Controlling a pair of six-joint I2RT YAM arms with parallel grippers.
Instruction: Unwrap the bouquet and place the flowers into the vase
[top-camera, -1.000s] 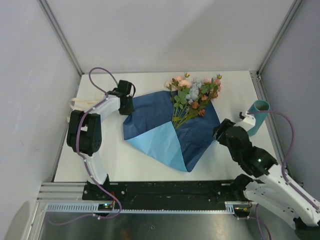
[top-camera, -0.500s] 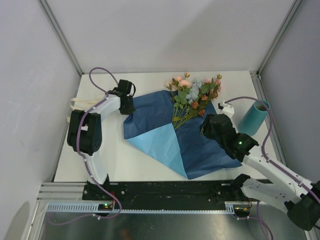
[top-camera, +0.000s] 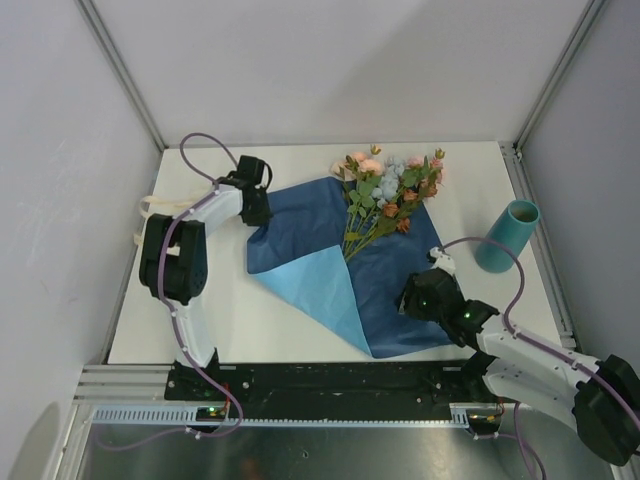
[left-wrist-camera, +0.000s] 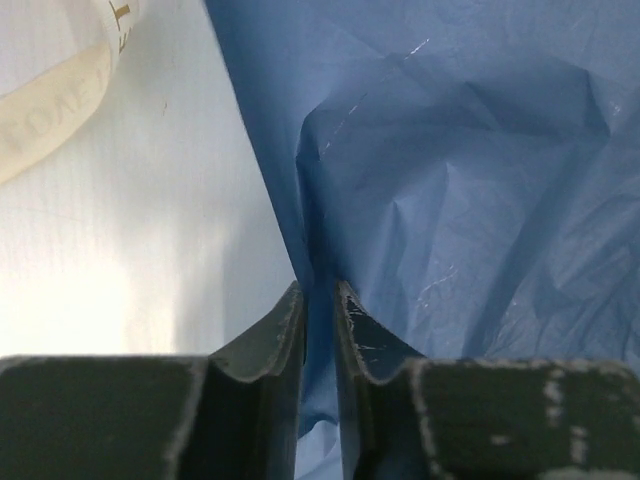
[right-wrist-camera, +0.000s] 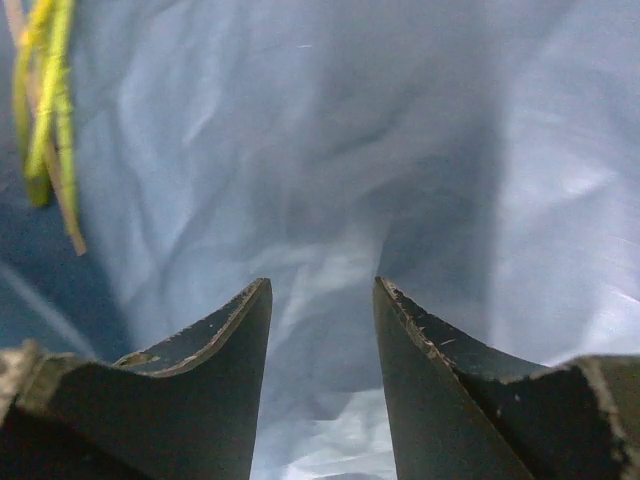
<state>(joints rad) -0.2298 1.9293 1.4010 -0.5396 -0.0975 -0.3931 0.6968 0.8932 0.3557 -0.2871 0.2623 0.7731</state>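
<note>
Step in hand: unwrapping, judged nearly complete. The blue paper (top-camera: 330, 250) lies opened flat on the table (top-camera: 260, 330), dark side up, with one light flap folded over at its 6 o'clock part.

Task items: the flowers (top-camera: 388, 190) lie loose on the sheet's 12 o'clock end, blooms pointing to 12 and stems running toward 7 o'clock. The vase (top-camera: 508, 236) stands upright on bare table at 3 o'clock of the sheet, apart from it. None of the flowers is in the vase. The cream ribbon (top-camera: 165, 207) lies off the paper at the table's 9 o'clock edge.

Left gripper (left-wrist-camera: 318, 292): at the sheet's 10 o'clock corner, jaws all but pressed together, pinching a raised fold of the paper.

Right gripper (right-wrist-camera: 322, 282): low over the sheet's 5 o'clock portion, jaws spread, nothing between them; green stems show at 10 o'clock in its wrist view.

Next move, as judged: one claw must reach the stems near 7 o'clock of the blooms, close on the bunch without catching paper, lift clear and carry it to 3 o'clock. The narrow tube calls for stems-first, near-vertical entry; a knock could tip it
</note>
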